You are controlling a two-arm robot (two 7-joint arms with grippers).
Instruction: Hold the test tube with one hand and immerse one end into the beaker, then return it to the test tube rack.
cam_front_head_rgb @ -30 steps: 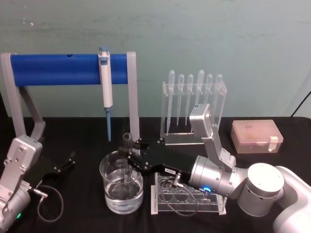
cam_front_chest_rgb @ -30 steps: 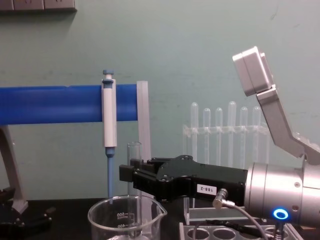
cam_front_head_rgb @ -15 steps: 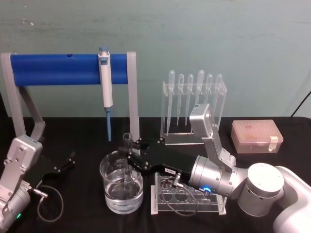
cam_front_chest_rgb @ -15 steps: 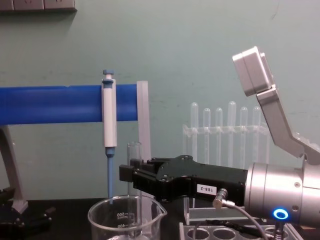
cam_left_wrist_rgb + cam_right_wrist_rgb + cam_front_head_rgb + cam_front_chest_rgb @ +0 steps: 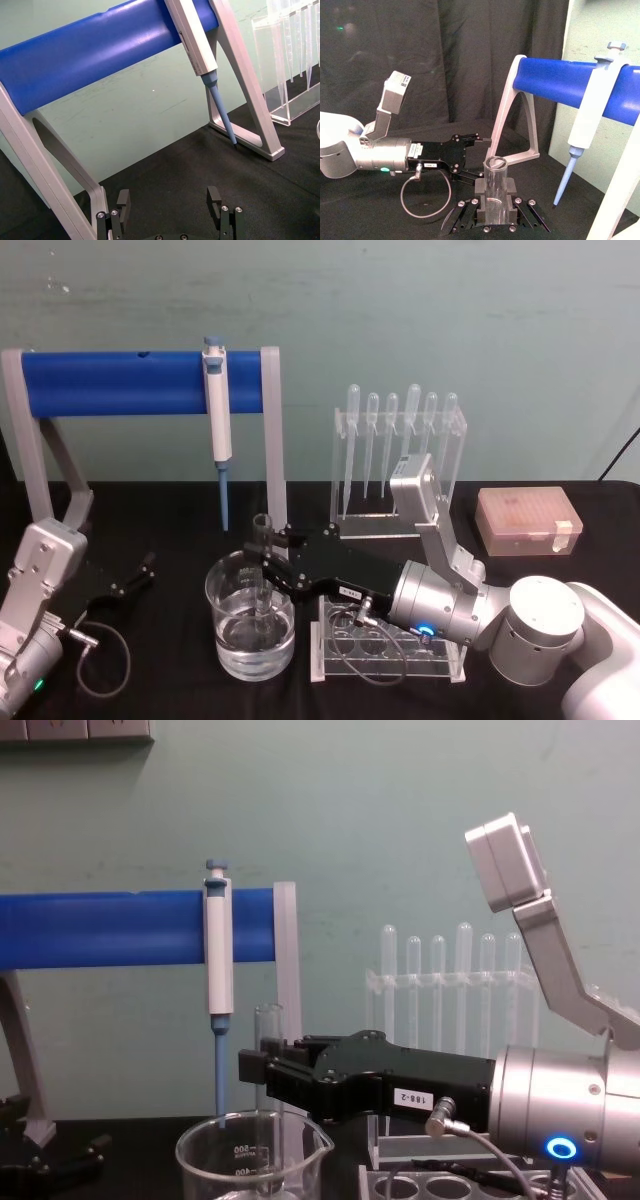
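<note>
The test tube [image 5: 262, 532] is held upright by the right gripper [image 5: 268, 565], whose jaws are clamped on its upper part, just below the open rim. Its round lower end is seen inside the beaker [image 5: 228, 635] and appears to be dipped in the water there. The beaker stands near the table's front edge, left of the middle. The clear test tube rack [image 5: 440, 665] lies just beside it on the right, under the right wrist.

The left gripper [image 5: 135, 578] is parked low near the table's left edge, with its fingers spread apart and nothing between them.

The tube is judged to be light, stiff and smooth-walled, and easily cracked by a hard squeeze or a knock. The present hold near the rim is judged suitable: the dry glass is gripped and the long lower part is left free for dipping. Once lifted out, the wetted end is expected to be slippery, so no grip should be taken there. Only moderate clamping force is called for. The beaker's rim and the edges of the rack's holes are the likely places for a chip, so a straight vertical lift is advised.
</note>
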